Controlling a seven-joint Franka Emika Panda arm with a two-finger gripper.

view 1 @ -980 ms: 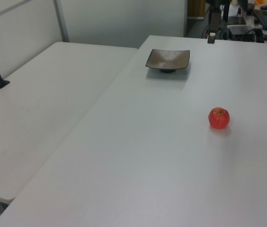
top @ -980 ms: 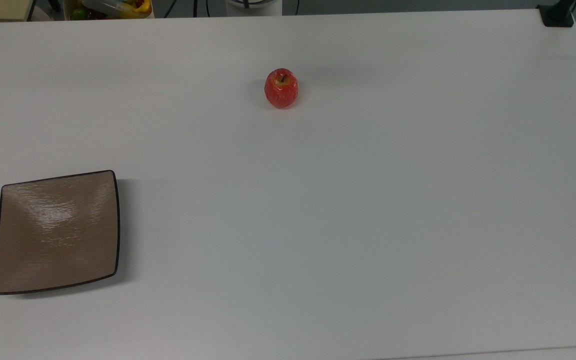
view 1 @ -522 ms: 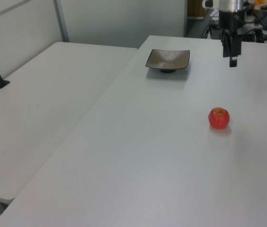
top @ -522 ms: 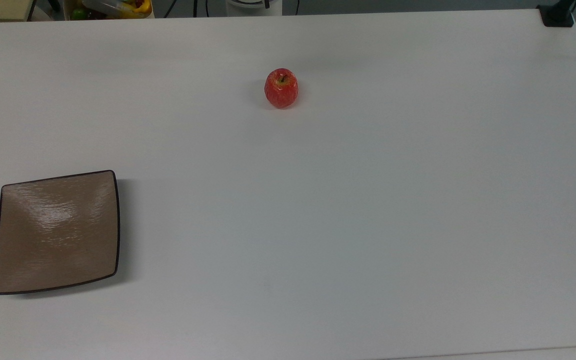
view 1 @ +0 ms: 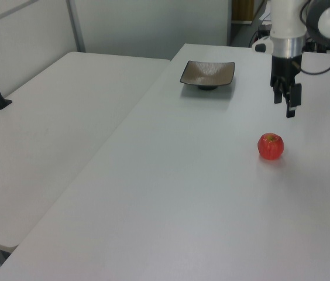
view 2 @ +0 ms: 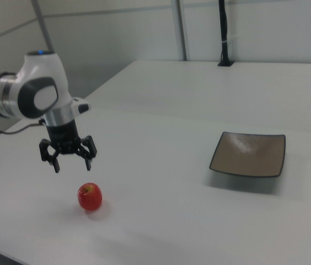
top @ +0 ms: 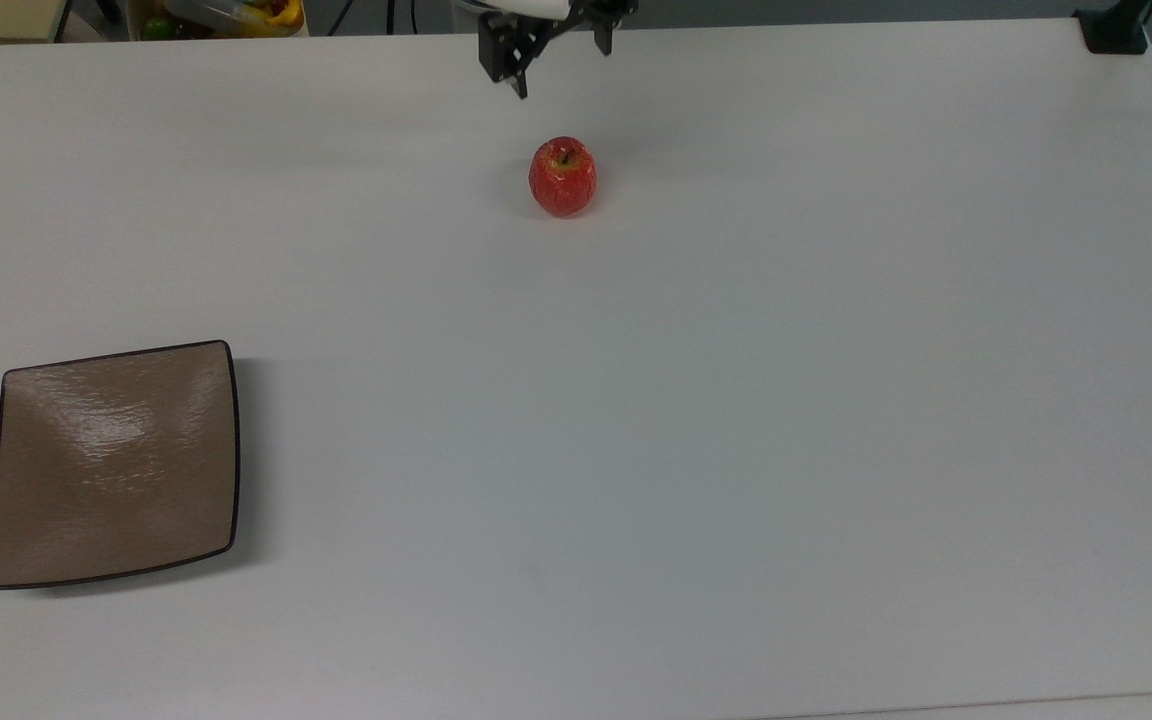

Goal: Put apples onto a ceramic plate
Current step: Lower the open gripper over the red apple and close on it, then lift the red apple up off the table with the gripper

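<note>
The gripper (view 2: pixel 70 161) hangs in the air at middle left of the right view, its two fingers spread wide and pointing down, with nothing between them. In the top view the gripper (top: pixel 556 55) sits at the upper centre of the frame, and in the left view it (view 1: pixel 286 99) is at upper right, below the white arm.

The apple (view 2: pixel 90 196) rests on the white table (view 2: pixel 172 221) at lower left of the right view, just below the gripper and slightly toward the right view's right. It stands stem up, the yellow-green hollow facing upward. In the top view the apple (top: pixel 563 176) lies directly below the gripper in the frame, near it but apart. In the left view the apple (view 1: pixel 271 146) is at centre right, under the fingers and a little to the left view's left. Nothing touches it.

The ceramic plate (top: pixel 26 540) lies bare at the lower left of the top view, well apart from the apple. It shows at centre right of the right view (view 2: pixel 221 163) and at upper centre of the left view (view 1: pixel 191 77).

The coming move seems to turn on a short offset: the apple lies below and slightly ahead of the open fingers. The fruit is round, so no long axis dictates how the fingers turn. My judgement is that a small shift to centre over the stem, then a straight descent, would put the fingers on either side of it. The carry to the plate is not yet begun.
</note>
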